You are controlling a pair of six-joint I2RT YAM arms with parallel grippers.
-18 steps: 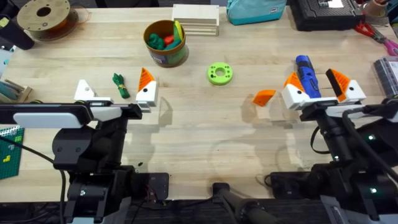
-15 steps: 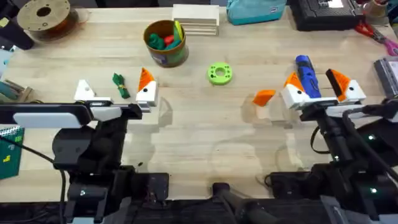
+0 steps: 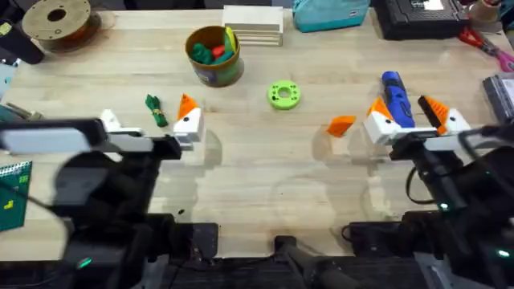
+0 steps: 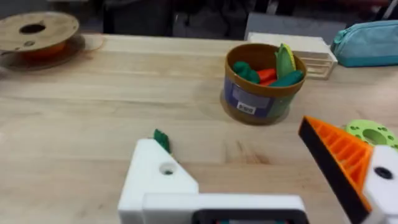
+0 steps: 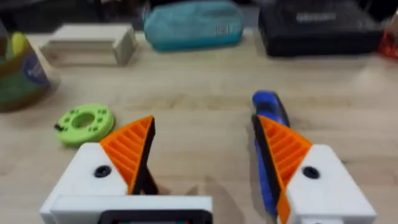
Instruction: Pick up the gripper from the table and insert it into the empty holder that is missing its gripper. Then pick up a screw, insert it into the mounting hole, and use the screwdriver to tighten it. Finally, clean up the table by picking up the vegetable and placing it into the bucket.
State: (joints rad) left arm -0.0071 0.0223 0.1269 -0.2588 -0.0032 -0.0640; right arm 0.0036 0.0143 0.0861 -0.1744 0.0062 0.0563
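- Left gripper (image 3: 149,122): jaws spread, nothing between them but table. One finger is the plain white holder (image 3: 109,121), no orange pad; other finger white w/ orange ribbed pad (image 3: 188,107).
- Vegetable (image 3: 155,110): dark green, lying on table between the left gripper's two fingers, nearer the pad side in overhead; not touching either as far as can be seen. In left wrist view its tip (image 4: 161,139) peeks from behind the holder (image 4: 157,177).
- Loose orange gripper (image 3: 340,124): on table at approx 9 o'clock of the right gripper (image 3: 409,118), just beside its inner finger, apart from it.
- Right gripper: jaws spread, both fingers w/ orange pads. Screwdriver (image 3: 396,99), blue, lies between them, pointing to 6 o'clock; contact w/ pads cannot be told. Wrist view puts it close against one pad (image 5: 283,149).
- Bucket (image 3: 214,55): upright at 12–1 o'clock of left gripper, well apart, holding toy foods.
- Green ring disc (image 3: 283,95): mid-table, approx 4 o'clock of bucket.
- Filament spool (image 3: 56,21): far-left corner.
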